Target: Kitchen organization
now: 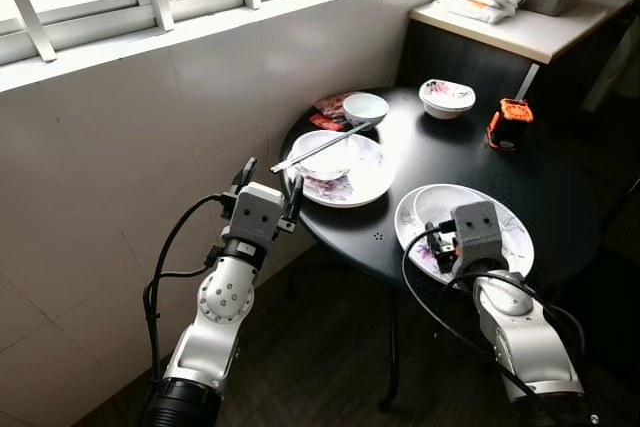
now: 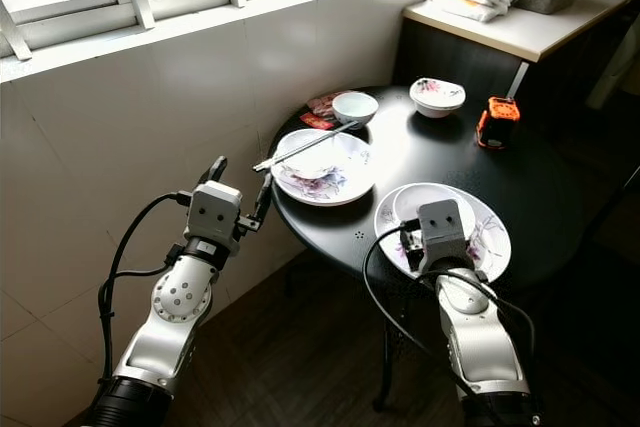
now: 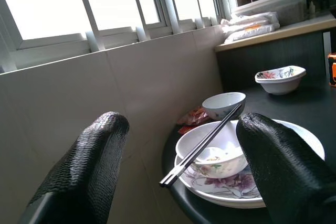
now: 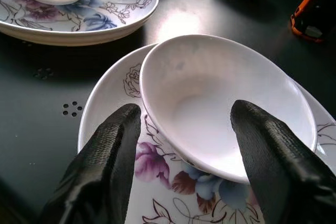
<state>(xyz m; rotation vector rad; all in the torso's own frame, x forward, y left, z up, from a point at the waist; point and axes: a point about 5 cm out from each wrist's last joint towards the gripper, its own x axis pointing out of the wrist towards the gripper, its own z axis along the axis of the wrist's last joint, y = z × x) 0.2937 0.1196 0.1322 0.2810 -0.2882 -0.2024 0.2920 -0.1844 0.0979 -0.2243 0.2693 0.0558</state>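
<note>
My right claw [image 4: 181, 145] hung spread over the white dish [image 4: 226, 103] on the flowered plate [image 1: 510, 237], at the counter's [image 1: 560, 187] six o'clock. My left claw [image 1: 268, 187], also spread, faced the chopsticks [image 1: 320, 147] across the bowl [image 1: 325, 160] at nine o'clock.

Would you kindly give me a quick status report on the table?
Both grippers open. Right gripper over white bowl on flowered plate. Left gripper short of chopsticks. Nothing between.

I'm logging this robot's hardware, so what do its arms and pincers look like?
Both arms are silver, rounded segments with a perforated disc at the joint and loose black cables looping alongside. Each ends in a boxy grey wrist block carrying a pincer, left pincer and right pincer, of two long black fingers with a finely textured surface.
</note>
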